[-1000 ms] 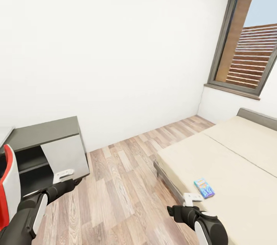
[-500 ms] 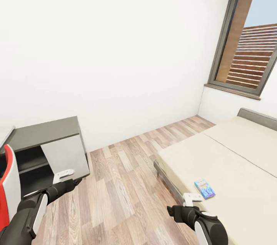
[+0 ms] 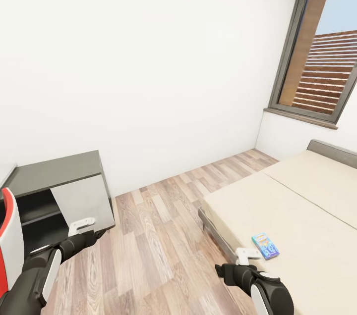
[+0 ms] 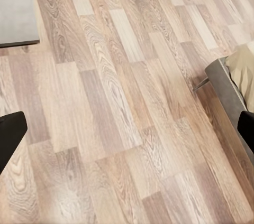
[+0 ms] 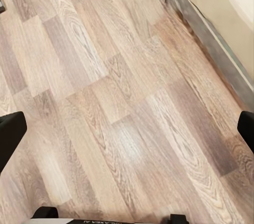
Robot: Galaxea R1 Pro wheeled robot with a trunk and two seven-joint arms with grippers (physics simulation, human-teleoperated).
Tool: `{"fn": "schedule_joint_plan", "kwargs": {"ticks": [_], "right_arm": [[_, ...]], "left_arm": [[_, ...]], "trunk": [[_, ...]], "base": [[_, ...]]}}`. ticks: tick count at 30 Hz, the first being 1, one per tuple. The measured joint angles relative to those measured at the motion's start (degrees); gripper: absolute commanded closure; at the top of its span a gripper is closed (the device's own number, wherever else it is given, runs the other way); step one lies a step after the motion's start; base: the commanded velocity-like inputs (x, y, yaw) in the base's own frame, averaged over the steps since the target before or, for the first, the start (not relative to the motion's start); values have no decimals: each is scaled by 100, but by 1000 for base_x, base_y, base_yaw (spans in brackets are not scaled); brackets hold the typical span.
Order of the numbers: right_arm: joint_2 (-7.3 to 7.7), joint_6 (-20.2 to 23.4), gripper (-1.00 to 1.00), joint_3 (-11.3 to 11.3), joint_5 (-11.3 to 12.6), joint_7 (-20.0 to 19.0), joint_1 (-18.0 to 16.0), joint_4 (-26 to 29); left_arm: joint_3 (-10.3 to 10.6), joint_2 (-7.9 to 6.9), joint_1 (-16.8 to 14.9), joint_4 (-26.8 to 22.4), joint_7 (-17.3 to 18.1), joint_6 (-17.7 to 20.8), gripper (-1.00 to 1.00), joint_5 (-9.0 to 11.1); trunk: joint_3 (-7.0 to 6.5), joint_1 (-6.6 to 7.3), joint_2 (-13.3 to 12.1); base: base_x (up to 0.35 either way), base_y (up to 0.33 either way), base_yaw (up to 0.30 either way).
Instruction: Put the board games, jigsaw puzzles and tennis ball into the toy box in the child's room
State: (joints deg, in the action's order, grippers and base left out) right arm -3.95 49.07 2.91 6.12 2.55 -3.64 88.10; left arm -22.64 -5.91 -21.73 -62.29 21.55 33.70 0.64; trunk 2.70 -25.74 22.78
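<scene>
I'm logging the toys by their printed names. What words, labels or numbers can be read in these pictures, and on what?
Board game on the bed: colourful print on a blue box, too small and blurred to read.
Strip at the edge of the right wrist view: dark lettering, cut off and unreadable.
No other text is legible.

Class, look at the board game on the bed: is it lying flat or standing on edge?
Lying flat. The board game shows its whole printed blue face upward on the bed, near the mattress edge.
</scene>
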Motion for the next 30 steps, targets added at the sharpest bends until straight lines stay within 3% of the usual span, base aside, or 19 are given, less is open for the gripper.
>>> {"fn": "schedule_joint_plan", "kwargs": {"ticks": [6, 24, 30], "right_arm": [[0, -145, -100, 0, 0, 0, 3, -53], [1, -166, -100, -1, 0, 0, 2, -83], [0, -167, -100, 0, -8, 0, 3, -103]], "left_arm": [[0, 0, 2, 2, -11, 2, -100, -4], [1, 1, -1, 4, -2, 0, -100, -5], [0, 0, 3, 2, 0, 2, -100, -4]], "trunk": [[0, 1, 1], [0, 2, 1], [0, 2, 1]], "base": [[58, 6, -33], [199, 69, -263], [227, 103, -89]]}}
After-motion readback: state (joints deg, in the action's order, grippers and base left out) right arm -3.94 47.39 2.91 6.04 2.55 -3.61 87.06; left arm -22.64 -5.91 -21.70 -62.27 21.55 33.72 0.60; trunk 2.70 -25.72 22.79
